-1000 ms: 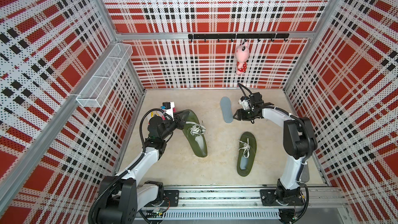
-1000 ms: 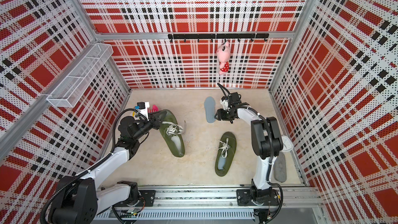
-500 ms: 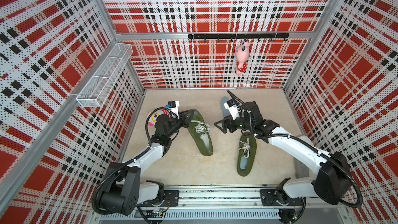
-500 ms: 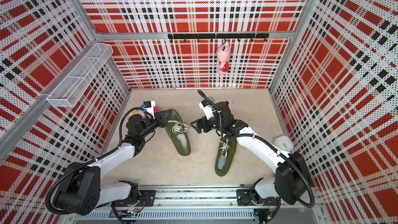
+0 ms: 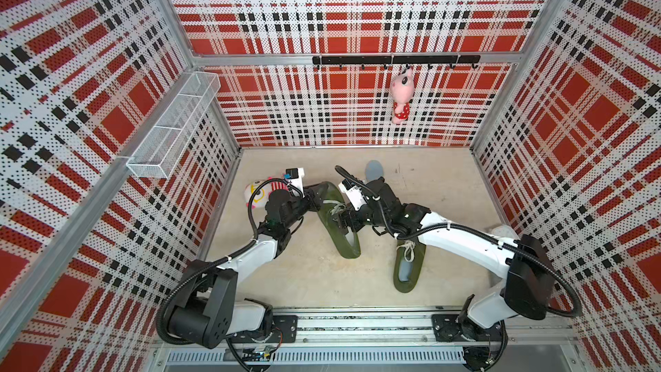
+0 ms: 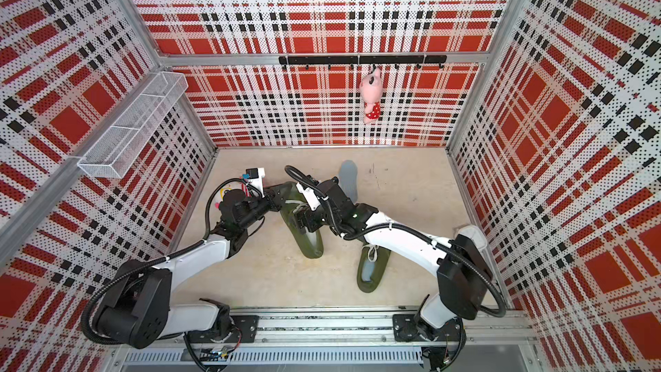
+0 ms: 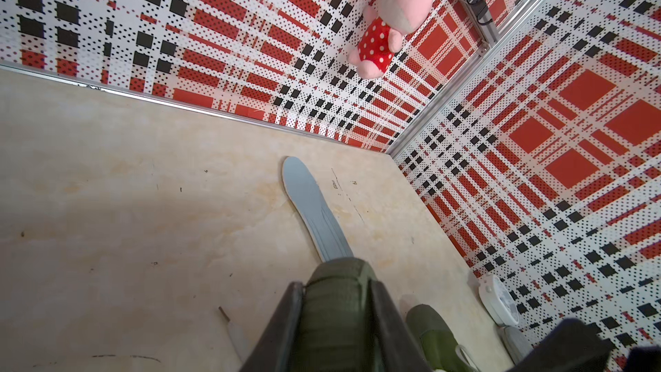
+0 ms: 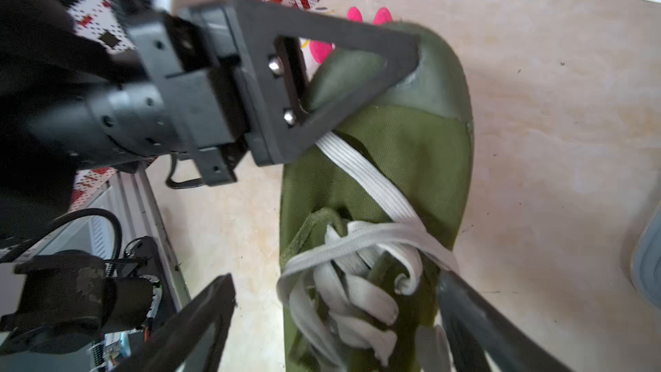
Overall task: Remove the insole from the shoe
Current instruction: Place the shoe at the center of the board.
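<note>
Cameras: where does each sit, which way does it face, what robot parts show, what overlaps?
Top views: high over the base rail, looking down; left arm, right arm, left gripper, right gripper, clamped shoe.
Left wrist: behind its fingers, facing the back corner; they grip the shoe's toe, insole beyond.
Right wrist: over the laces, facing the toe; its open fingers, plus a left finger.
Shared: clamped shoe in all; insole, pink plush in top and left wrist views.
</note>
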